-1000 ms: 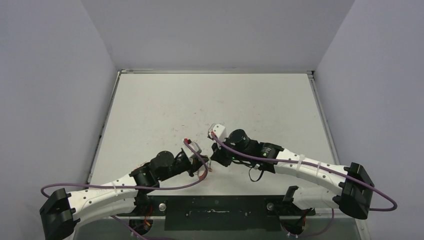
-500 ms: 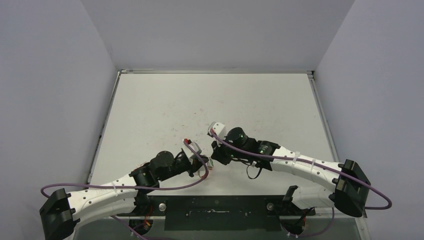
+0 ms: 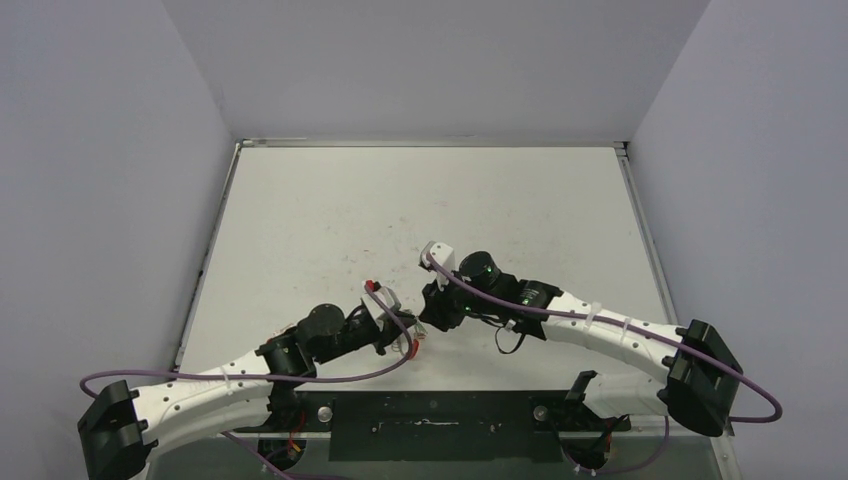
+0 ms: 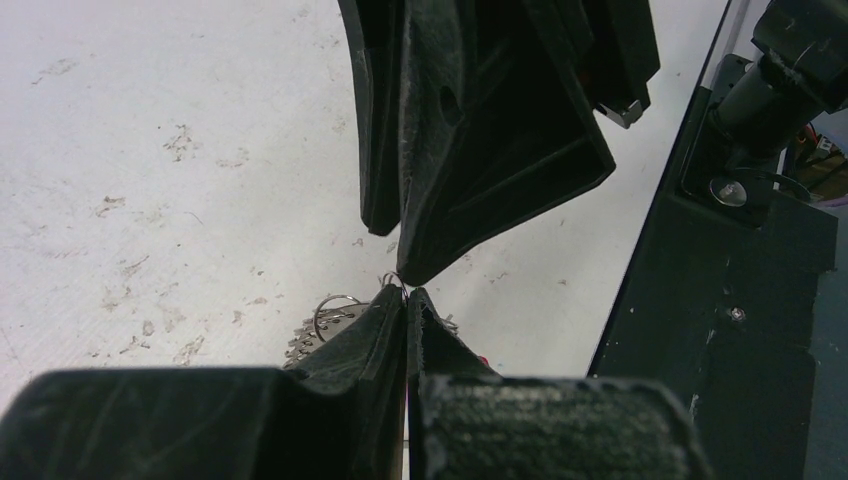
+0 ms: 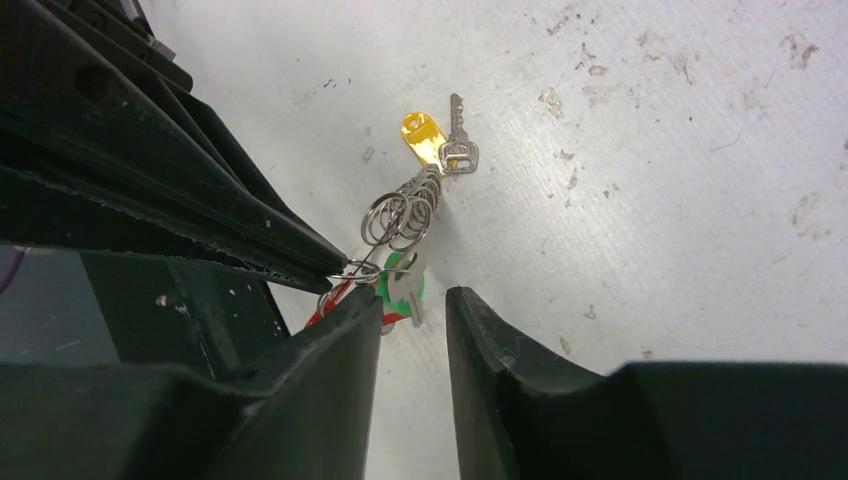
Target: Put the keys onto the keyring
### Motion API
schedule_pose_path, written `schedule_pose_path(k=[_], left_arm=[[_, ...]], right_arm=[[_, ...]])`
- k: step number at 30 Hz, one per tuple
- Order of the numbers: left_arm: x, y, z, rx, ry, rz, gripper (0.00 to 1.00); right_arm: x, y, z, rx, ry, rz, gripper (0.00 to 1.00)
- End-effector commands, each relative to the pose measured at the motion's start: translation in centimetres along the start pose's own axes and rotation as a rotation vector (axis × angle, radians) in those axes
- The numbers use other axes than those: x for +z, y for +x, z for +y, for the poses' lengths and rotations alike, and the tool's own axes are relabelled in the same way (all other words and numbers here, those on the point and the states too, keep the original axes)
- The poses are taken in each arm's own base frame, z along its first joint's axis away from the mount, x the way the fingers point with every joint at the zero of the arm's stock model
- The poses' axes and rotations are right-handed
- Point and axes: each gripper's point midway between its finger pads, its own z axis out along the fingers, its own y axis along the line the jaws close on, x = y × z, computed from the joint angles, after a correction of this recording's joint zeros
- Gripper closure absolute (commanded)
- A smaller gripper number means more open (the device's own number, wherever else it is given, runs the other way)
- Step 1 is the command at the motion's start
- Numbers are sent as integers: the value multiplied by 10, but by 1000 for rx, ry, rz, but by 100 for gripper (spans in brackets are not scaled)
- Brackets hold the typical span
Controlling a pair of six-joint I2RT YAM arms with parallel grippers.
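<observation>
In the right wrist view, a silver key with a yellow tag (image 5: 425,135) lies on the table. A chain of small rings (image 5: 405,212) leads from it to a key with a green tag (image 5: 402,285). The thin wire keyring (image 5: 360,268) with its red piece (image 5: 333,297) is pinched at the tip of my left gripper (image 4: 405,293), which is shut on it. My right gripper (image 5: 412,298) is open, and its left finger touches the ring from below. In the top view both grippers meet tip to tip, the left (image 3: 408,342) and the right (image 3: 426,320). The keys are hidden there.
The white table (image 3: 420,200) is scuffed with small marks. A black base plate (image 4: 720,300) lies along the near edge, between my two arm bases. Grey walls close in the table on the left, right and back.
The right arm has shifted a little and its wrist has turned slightly. The left wrist has edged slightly. Both gripper tips stay together at the same spot.
</observation>
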Motion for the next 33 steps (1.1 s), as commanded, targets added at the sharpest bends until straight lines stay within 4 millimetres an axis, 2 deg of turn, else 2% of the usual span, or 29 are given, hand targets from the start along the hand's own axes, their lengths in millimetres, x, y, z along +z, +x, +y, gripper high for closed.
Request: schedule_pose_path(k=[1, 3, 5, 8, 13, 16, 23, 33], left_arm=[[-2, -21, -8, 23, 41, -85, 100], [-3, -20, -9, 29, 47, -89, 100], [-5, -22, -10, 39, 55, -98, 100], [-10, -23, -12, 56, 67, -117, 100], [-18, -28, -18, 99, 108, -164, 100], [-23, -30, -24, 115, 141, -200, 100], [-30, -31, -33, 192, 200, -261, 100], [-29, -33, -35, 203, 214, -264, 100]], right_arm=[[-12, -26, 7, -26, -37, -127, 57], [-20, -33, 7, -41, -39, -178, 44], [-29, -41, 8, -61, -34, -233, 39], [-45, -56, 14, -120, -49, -332, 37], [-62, -63, 26, -287, -102, -471, 36], [-67, -62, 39, -391, -173, -548, 37], [-52, -44, 57, -585, -308, -551, 42], [-29, -28, 69, -646, -428, -495, 59]])
